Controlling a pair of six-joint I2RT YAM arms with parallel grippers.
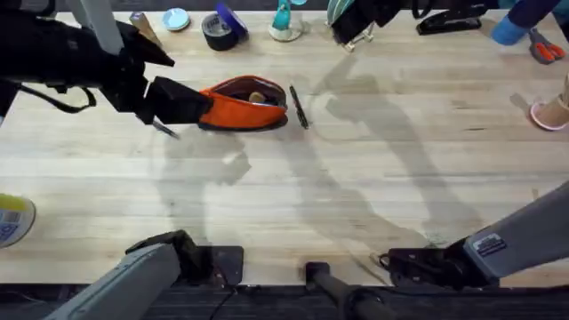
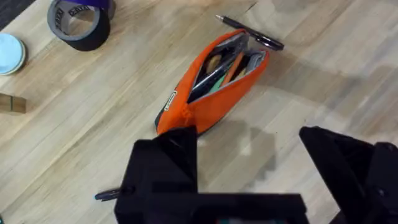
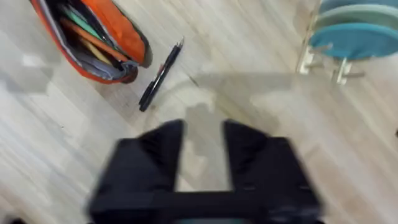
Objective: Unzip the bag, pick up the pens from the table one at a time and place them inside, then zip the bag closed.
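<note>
The orange bag (image 1: 244,108) lies unzipped at the table's (image 1: 293,196) far middle, with coloured pencils showing inside it (image 2: 217,71) (image 3: 93,37). One dark pen (image 1: 298,107) (image 2: 252,34) (image 3: 160,74) rests on the wood just off the bag's right end. A second pen (image 1: 164,128) (image 2: 109,194) pokes out beside my left gripper. My left gripper (image 1: 182,107) (image 2: 249,140) hangs open at the bag's left end, one finger over that end and nothing held. My right gripper (image 3: 204,127) hovers open above the table, short of the first pen.
Along the far edge stand a black tape roll (image 1: 218,31) (image 2: 78,22), a pale blue lid (image 1: 175,18), a rack of teal plates (image 1: 347,18) (image 3: 354,37), a black stapler (image 1: 449,20) and red scissors (image 1: 544,46). A pink cup (image 1: 551,111) sits at the right edge.
</note>
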